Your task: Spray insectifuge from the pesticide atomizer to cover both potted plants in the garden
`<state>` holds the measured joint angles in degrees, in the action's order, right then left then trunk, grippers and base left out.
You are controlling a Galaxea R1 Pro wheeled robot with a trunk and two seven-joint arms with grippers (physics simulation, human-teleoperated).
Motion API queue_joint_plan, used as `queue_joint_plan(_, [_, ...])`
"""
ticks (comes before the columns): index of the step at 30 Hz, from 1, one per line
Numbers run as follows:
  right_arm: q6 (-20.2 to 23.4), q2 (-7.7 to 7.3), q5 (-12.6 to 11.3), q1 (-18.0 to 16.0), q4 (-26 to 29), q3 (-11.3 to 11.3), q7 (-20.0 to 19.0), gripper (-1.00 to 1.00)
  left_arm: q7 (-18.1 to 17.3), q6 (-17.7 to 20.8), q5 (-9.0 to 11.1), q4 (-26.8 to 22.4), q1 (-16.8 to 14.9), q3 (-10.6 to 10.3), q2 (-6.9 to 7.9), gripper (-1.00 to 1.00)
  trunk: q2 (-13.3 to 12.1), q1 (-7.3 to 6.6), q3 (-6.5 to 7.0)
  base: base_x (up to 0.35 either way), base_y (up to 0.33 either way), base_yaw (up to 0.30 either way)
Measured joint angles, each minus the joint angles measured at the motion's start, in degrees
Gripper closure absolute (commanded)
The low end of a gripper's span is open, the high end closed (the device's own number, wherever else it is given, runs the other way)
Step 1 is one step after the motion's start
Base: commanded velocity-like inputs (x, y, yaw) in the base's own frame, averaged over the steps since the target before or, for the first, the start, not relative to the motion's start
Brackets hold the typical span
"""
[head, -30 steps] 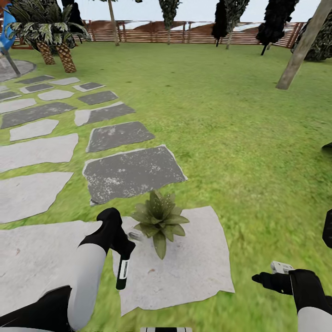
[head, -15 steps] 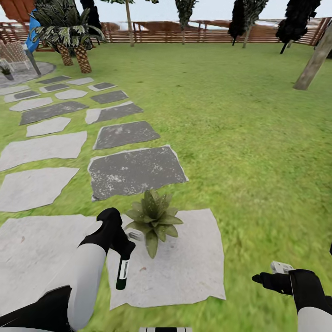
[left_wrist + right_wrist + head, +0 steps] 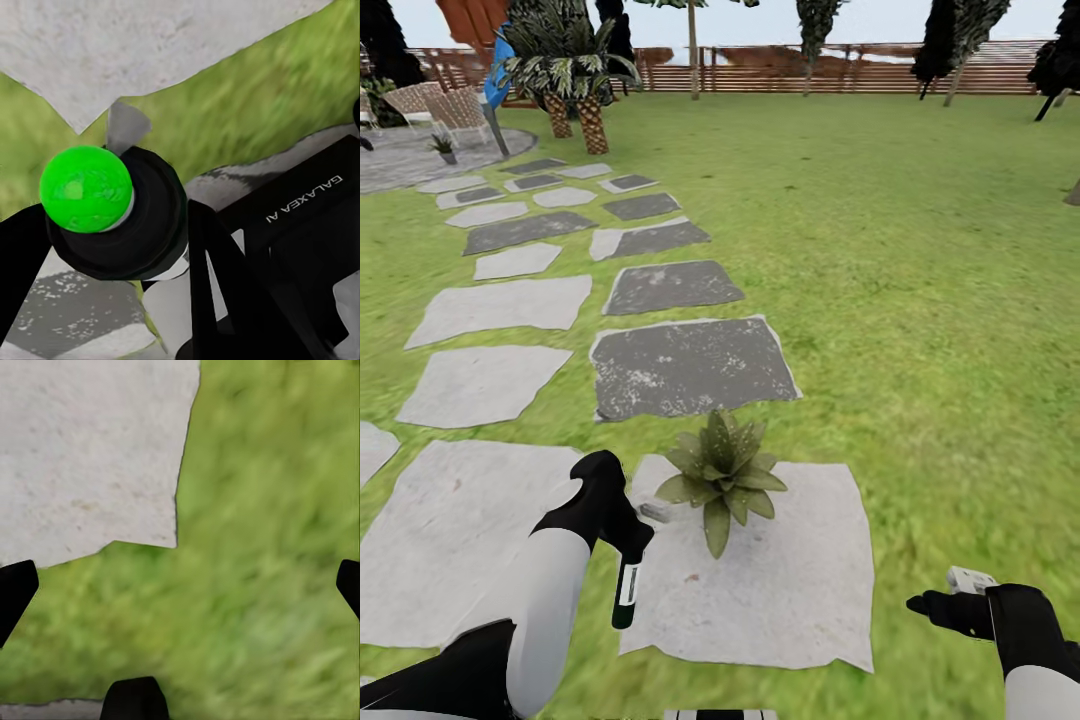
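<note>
My left gripper (image 3: pixel 626 545) is shut on the pesticide atomizer (image 3: pixel 626 592), a dark-green bottle with a white label hanging downward. Its pale grey spray head (image 3: pixel 653 512) points toward a potted plant (image 3: pixel 722 478). That plant is a low green rosette on a pale stepping stone (image 3: pixel 790 590), just right of the gripper. In the left wrist view the atomizer (image 3: pixel 86 187) shows end-on between the black fingers (image 3: pixel 217 285). My right gripper (image 3: pixel 932 604) is open low over the grass; its fingertips (image 3: pixel 15 589) stand wide apart. Another small potted plant (image 3: pixel 443 146) stands far off on the gravel patio (image 3: pixel 400 165).
Grey stepping stones (image 3: pixel 690 365) run from me toward the patio at the far left, where wicker chairs (image 3: pixel 435 105) and striped-leaf palms (image 3: pixel 575 75) stand. Open lawn (image 3: pixel 920 280) spreads to the right, up to a brown slatted fence (image 3: pixel 810 75) with trees.
The whole picture has shifted right, so the camera has turned left; the patio and chairs have come into view. Both arms hold the same pose, the left still gripping the atomizer.
</note>
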<state>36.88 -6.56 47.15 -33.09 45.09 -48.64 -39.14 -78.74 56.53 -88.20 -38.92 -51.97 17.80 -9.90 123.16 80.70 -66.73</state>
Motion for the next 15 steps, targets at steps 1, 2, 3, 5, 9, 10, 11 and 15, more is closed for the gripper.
queue_joint_plan(1, [0.0,0.00,0.0,0.0,0.0,0.0,0.0,-1.00,0.0,0.0,0.0,0.0,0.0,0.0,0.00,1.00,0.0,0.00,0.00,0.000,0.000,0.250])
queue_joint_plan(2, [0.0,0.01,0.0,0.0,0.0,0.0,0.0,-1.00,0.0,0.0,-0.1,0.0,0.0,0.0,0.00,1.00,0.0,0.00,0.00,0.000,0.000,0.217])
queue_joint_plan(3, [0.0,0.02,0.0,0.0,0.0,0.0,0.0,-1.00,0.0,0.0,-0.1,0.0,0.0,0.0,0.00,1.00,0.0,0.00,0.00,0.000,0.000,0.149])
queue_joint_plan(5, [0.0,0.00,0.0,0.0,0.0,0.0,0.0,-1.00,0.1,-0.1,-0.2,0.0,0.0,0.0,-0.01,1.00,0.0,0.00,0.00,0.000,0.000,0.062])
queue_joint_plan(9, [0.0,-0.03,0.0,0.0,0.0,0.0,0.0,-1.00,0.1,-0.1,-0.2,0.0,0.0,-0.1,-0.01,1.00,0.0,0.00,0.00,0.026,-0.157,0.013])
queue_joint_plan(10, [0.1,-0.03,0.0,0.0,0.1,0.0,0.0,-1.00,0.1,-0.1,-0.2,0.0,0.0,-0.1,0.00,1.00,0.0,-0.01,0.00,0.083,-0.293,0.003])
queue_joint_plan(11, [0.0,-0.03,0.0,0.0,0.1,0.0,0.0,-1.00,0.1,-0.1,-0.2,0.0,0.0,-0.1,0.00,1.00,0.0,-0.01,0.00,0.094,-0.314,0.001])
queue_joint_plan(15, [0.0,-0.05,0.0,0.0,0.1,0.0,-0.1,-1.00,0.1,-0.1,-0.3,0.0,0.0,-0.1,0.00,1.00,0.0,-0.01,-0.02,0.066,-0.325,-0.038])
